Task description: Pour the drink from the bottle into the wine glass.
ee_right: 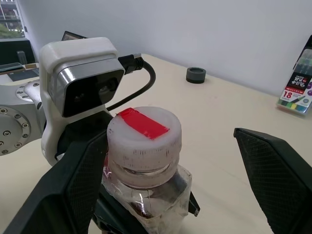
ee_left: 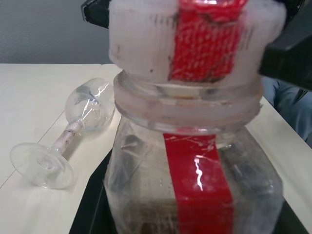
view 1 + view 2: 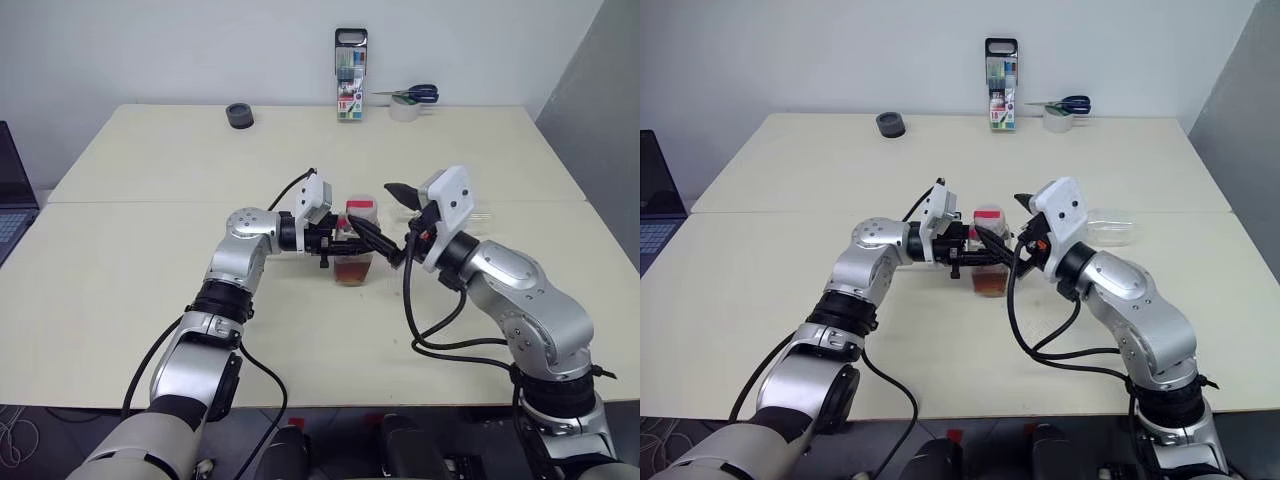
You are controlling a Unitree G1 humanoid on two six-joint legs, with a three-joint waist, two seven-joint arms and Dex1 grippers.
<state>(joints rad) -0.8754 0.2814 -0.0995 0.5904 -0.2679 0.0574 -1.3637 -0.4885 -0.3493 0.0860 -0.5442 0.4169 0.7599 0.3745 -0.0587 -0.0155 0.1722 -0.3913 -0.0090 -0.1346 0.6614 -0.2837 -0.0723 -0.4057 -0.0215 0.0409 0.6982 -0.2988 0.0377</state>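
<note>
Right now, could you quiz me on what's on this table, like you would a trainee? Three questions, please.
1. True or false: the glass stands upright.
2. Which hand grips the bottle: A left, B right, C both?
3. Fill in: the bottle's cap is still ____.

Key
1. False; it lies on its side on the table.
2. A. The right hand is open, its fingers on either side of the cap.
3. On; none of the drink has been poured.
</note>
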